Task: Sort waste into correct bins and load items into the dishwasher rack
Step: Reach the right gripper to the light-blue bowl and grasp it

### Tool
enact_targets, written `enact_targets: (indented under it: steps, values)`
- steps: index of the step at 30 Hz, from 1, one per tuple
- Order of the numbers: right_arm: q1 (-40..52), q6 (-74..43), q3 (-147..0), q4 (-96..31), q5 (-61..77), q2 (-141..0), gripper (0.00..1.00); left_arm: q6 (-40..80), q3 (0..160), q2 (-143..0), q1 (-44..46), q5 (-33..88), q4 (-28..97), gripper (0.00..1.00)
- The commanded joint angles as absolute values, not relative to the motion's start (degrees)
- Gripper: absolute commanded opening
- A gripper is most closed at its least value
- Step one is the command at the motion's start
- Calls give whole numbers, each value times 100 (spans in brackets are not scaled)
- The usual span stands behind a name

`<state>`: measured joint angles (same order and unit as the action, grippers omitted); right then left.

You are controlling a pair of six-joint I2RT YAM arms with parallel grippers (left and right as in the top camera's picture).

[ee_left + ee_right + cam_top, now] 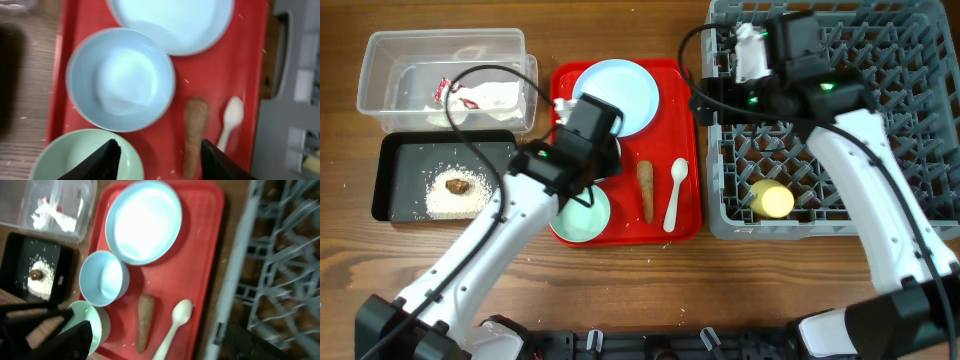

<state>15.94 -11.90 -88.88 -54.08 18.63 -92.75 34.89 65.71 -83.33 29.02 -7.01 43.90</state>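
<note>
Over the red tray [682,130], the left gripper [159,146] hangs with jaws spread and empty, the carrot stick [194,131] lying between them but crowding one finger, the spoon [231,119] just outside it. Best to centre first, then drop straight and pinch across the stick; the right gripper [161,328], also wide open, hovers above the rack [840,226].

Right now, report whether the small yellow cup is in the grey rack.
In: the small yellow cup sits among pegs of the grey plastic rack.
</note>
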Motion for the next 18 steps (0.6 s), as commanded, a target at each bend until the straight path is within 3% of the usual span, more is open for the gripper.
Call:
enact_targets:
  steps: [1, 7, 18]
  values:
    - [1994, -1710, -8858, -5452, 1916, -9751, 86, 3695, 6689, -7994, 2104, -506, 4554, 55]
    - [2580, -2025, -8858, -5496, 1785, -10471, 83, 3686, 6687, -7728, 917, 69, 4700, 57]
    - [2617, -2272, -8860, -5127, 1546, -10575, 82, 3627, 6685, -7769, 972, 274, 4869, 54]
